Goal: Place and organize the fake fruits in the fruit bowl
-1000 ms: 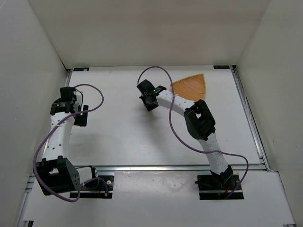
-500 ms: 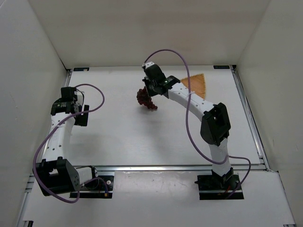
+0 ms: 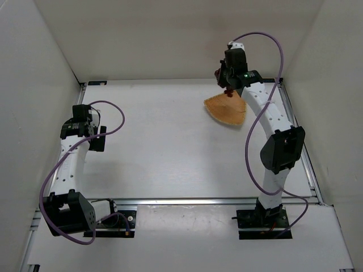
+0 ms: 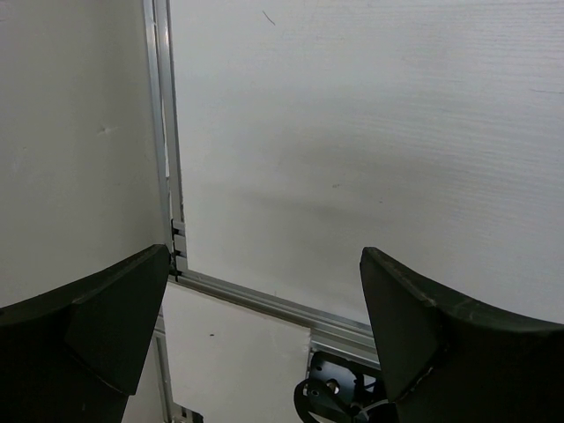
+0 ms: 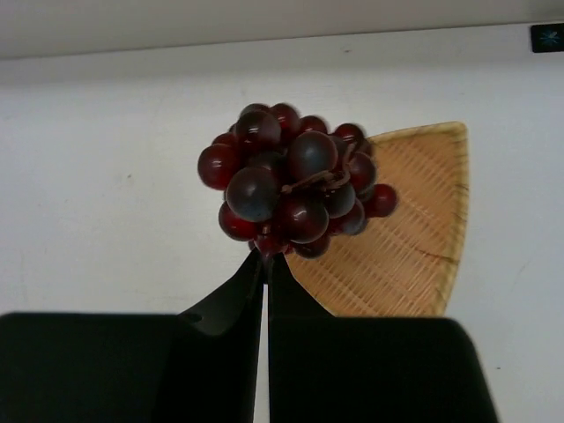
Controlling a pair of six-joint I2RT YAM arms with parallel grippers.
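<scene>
My right gripper is shut on the bunch of dark red grapes, pinching its lower end. It holds the bunch in the air over the left corner of the tan woven basket. In the top view the right gripper is at the far right, above the far edge of the basket, with the grapes mostly hidden by the wrist. My left gripper is open and empty near the left wall; its wrist view shows the gripper wide apart over bare table.
White walls close in the table on three sides. Aluminium rails run along the table edges, and one rail shows in the left wrist view. The left arm's purple cable loops over the table.
My right arm has lifted the grapes off the table middle and carried them right and toward the back, over the basket. The left arm has not moved.
</scene>
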